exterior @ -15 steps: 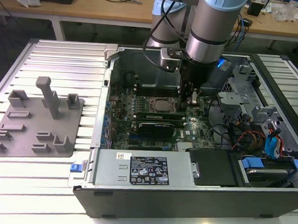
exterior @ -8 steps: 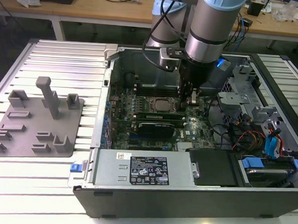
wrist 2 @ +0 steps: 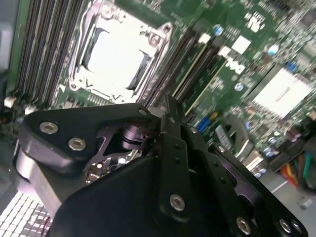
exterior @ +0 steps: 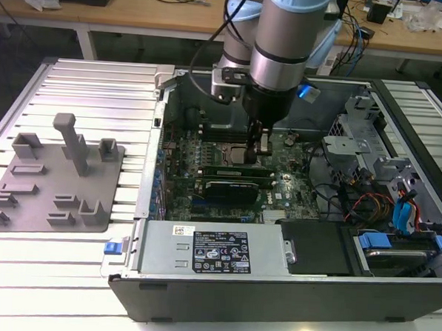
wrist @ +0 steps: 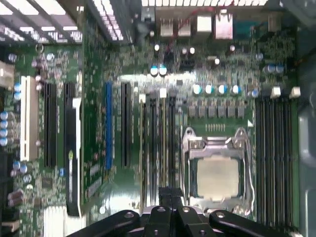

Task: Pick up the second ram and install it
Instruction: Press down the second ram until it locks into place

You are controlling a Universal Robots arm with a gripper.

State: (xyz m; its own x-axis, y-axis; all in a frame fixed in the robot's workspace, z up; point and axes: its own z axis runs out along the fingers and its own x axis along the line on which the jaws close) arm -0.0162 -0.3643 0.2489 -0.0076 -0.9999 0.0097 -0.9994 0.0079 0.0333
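My gripper (exterior: pixel 261 147) reaches down into the open computer case (exterior: pixel 201 253), its fingers closed together with nothing visible between them. The tips hang over the memory slots (wrist: pixel 158 143) beside the processor socket (wrist: pixel 217 175). In the second wrist view, slim green ram sticks (wrist 2: pixel 201 81) stand in the slots just past my gripper (wrist 2: pixel 168 103). I cannot tell which of them is the second ram, or whether the tips touch one. The fingertips (wrist: pixel 170 195) sit over the near end of the slot rows.
A black expansion card (exterior: pixel 238 187) stands just in front of the gripper. Drive bays and cables (exterior: pixel 397 197) fill the case toward the exterior view's right. A grey parts fixture (exterior: pixel 57 175) lies outside the case on the slatted table. More slots (wrist: pixel 274 158) lie beyond the socket.
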